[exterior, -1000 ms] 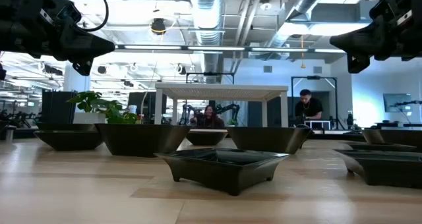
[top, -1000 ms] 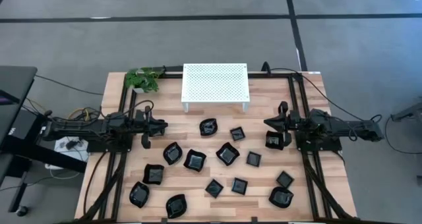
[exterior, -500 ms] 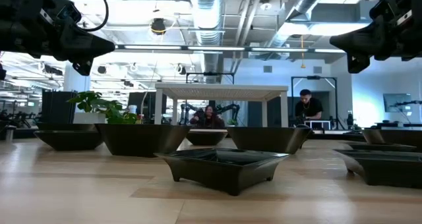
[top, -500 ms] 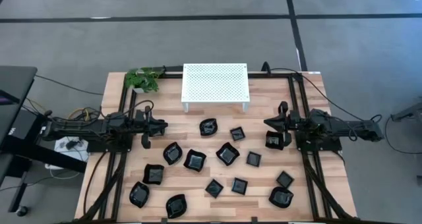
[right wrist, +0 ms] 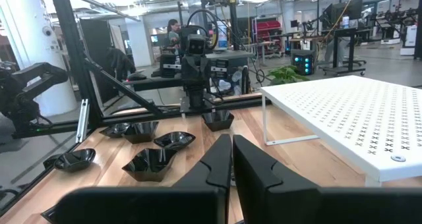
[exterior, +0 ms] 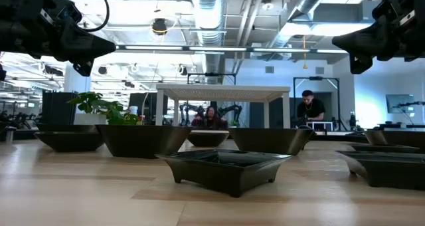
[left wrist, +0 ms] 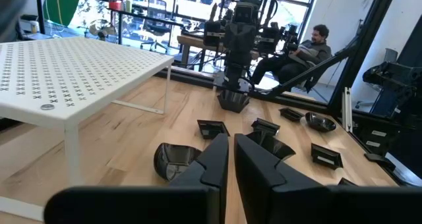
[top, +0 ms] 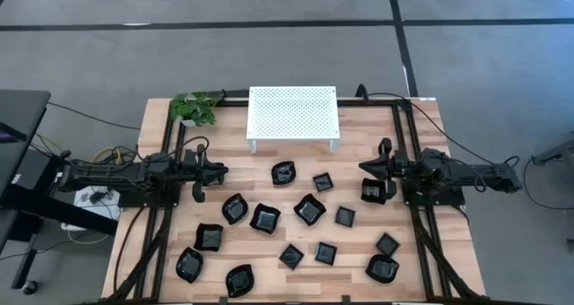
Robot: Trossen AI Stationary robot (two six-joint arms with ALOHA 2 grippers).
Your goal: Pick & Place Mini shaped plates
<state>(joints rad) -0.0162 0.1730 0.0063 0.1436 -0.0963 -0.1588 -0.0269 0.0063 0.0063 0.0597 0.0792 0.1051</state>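
High view | plates (top: pixel 265 218) mid-table | left gripper (top: pixel 222 171), right gripper (top: pixel 363 168): jaws pressed together, at side rails

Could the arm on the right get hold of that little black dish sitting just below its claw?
Probably yes. The right gripper hangs above the table, empty and shut, and the small dish lies close beside it with nothing on top; it would first have to open.

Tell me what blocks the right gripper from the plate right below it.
Nothing visible does. The right gripper, shut and empty, hangs above the table with a black plate just beside and beneath it, only open air between them.
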